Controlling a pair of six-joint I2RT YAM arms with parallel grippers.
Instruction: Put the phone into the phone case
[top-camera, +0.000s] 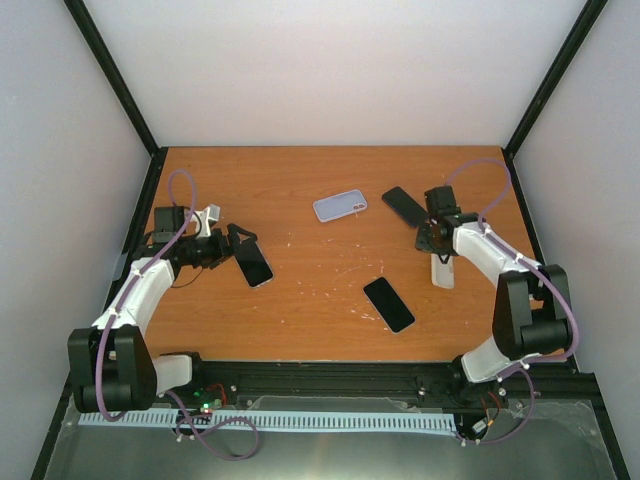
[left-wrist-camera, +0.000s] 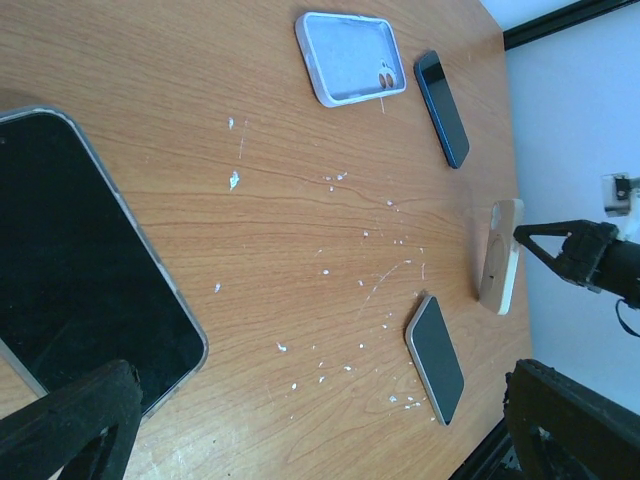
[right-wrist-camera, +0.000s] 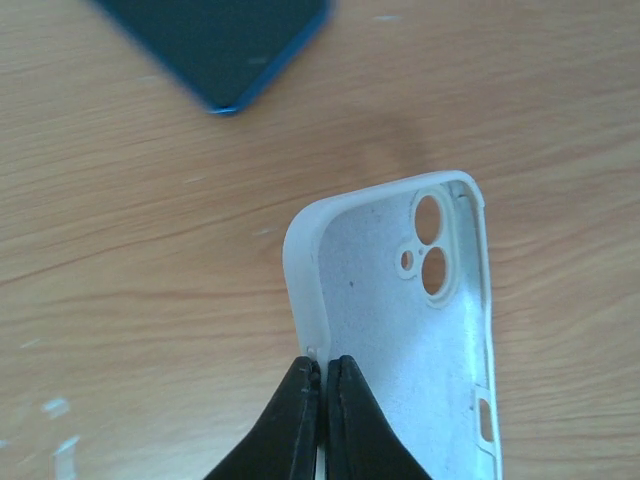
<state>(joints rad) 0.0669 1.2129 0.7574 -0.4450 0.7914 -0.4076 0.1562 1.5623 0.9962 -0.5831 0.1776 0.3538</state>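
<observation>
Over on the right, the right claw (right-wrist-camera: 324, 366) is pinched down tight, its two black fingers (right-wrist-camera: 295, 420) nipping one long side wall of the white case (right-wrist-camera: 400, 310). That case is up off its back, standing on a long edge and leaning, hollow side turned to the wrist camera, camera cut-outs plain to see at the far end. Whether the lower edge bears on the worktop (top-camera: 300, 320) or hangs just clear of it, I cannot tell. Just beyond the case lies the blue phone (right-wrist-camera: 230, 40), flat, dark screen up, apart from the case. Left of that, at the far middle of the worktop, sits the lilac case (top-camera: 340, 206), flat on its back with the hollow side up and nothing in it. Closer to the arm bases, between the two arms, the middle phone (top-camera: 388, 304) lies flat with its screen up, well apart from both cases. Now the left side: the left claw (top-camera: 232, 248) is spread wide and gripping nothing, poised at the near end of the left-hand phone (left-wrist-camera: 80, 280). That phone lies flat, black screen up, pale rim showing. In the wrist view one finger crosses its near corner, though I cannot tell whether it touches, and the other finger sits well off to the side over bare wood. White flecks (left-wrist-camera: 233, 180) dot the worktop between the phones.
</observation>
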